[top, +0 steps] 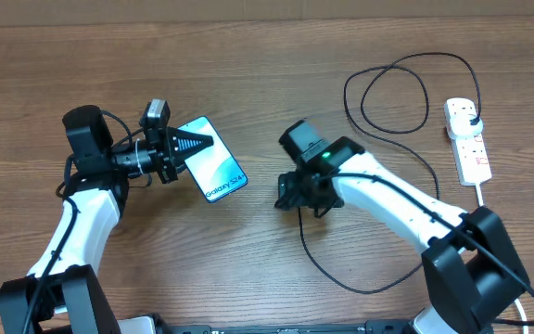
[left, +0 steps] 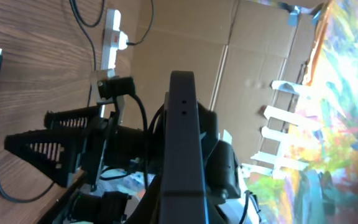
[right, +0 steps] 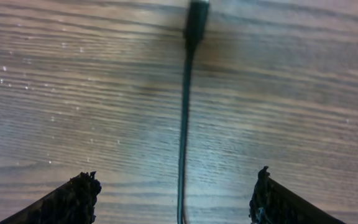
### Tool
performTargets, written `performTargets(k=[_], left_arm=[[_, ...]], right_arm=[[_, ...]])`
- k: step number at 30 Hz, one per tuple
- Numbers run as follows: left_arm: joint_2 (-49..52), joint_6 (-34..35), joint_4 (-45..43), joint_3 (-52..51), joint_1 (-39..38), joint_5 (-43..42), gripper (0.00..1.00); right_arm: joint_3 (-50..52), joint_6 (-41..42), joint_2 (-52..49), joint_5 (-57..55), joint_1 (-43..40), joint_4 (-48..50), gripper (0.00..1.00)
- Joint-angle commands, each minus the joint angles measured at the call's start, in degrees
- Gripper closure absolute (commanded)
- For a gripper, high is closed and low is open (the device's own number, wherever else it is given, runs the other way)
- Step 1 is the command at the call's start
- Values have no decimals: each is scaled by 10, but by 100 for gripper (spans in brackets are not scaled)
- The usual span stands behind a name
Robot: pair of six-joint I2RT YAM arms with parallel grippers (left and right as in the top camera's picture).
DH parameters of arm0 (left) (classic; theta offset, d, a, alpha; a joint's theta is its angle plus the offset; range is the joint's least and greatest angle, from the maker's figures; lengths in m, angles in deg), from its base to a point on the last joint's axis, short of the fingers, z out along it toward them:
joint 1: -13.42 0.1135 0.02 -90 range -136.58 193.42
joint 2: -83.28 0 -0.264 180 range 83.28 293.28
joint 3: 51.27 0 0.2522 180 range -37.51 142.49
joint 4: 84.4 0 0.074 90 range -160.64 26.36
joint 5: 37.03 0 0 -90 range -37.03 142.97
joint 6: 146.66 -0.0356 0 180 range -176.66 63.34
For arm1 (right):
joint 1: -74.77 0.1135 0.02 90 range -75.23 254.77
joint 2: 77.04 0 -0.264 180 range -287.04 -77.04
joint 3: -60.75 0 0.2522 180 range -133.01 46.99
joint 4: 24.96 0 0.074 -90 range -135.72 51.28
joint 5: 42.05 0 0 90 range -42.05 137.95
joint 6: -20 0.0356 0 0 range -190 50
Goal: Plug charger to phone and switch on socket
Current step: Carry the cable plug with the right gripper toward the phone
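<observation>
Arms: two.
- Left arm (top: 82, 199): rises from the near left edge of the table (top: 248, 65), bends at the elbow, forearm level and pointing right.
- Right arm (top: 397, 199): reaches from the near right corner toward the middle, wrist turned down at the wood.

Pincers: two.
- Left gripper (top: 193, 144): fingers together, clamped on the upper-left end of the phone.
- Right gripper (right: 178, 202): fingers (right: 73, 199) wide apart, holding nothing. They hang just above the table, one on each side of the charger's cable and clear of it.

Phone (top: 213, 162): one. It sits left of centre, screen up and lit light blue, lying on a diagonal with dark lettering at its lower-right end. The left wrist view shows it edge-on in the grip.

Charger (right: 182, 124): one thin black cable. Its connector (right: 196, 18) lies loose on the wood ahead of the right gripper, apart from the phone. The cable curves toward the near edge, then loops at the far right and ends at the socket's far end.

Socket (top: 469, 139): one white strip by the right edge, with a white cord (top: 483, 197) trailing toward me. Its red switches are too small to count or read.
</observation>
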Motion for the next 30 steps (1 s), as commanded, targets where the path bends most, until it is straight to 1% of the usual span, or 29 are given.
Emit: performTargets(k=[1,5,11,16,20,21,23,27,30], left_arm=[[-10,7,-2,11,42,-40,96],[-10,23,-2,11,82,-40,96],[-10,22,-2,11,130,-40,96],[-10,22,-2,11,136,-40,96],[-10,22,-2,11,136,-40,96],[-10,22,-2,11,136,-40,96],[-10,22,-2,11,136,-40,95],[-10,22,-2,11,136,-40,94],[-10,22,-2,11,136,-40,94]], right_arm=[[3,-2,0,-79,21,14,19],[3,-2,-11,-102,22,38,19],[4,-1,-28,-101,22,60,21],[4,-1,-46,-85,22,64,32],[4,3,-70,-75,22,78,33],[4,3,-75,-75,22,79,37],[4,3,-83,-75,22,78,40],[4,3,-92,-75,22,70,42],[4,3,-96,-75,22,69,46]])
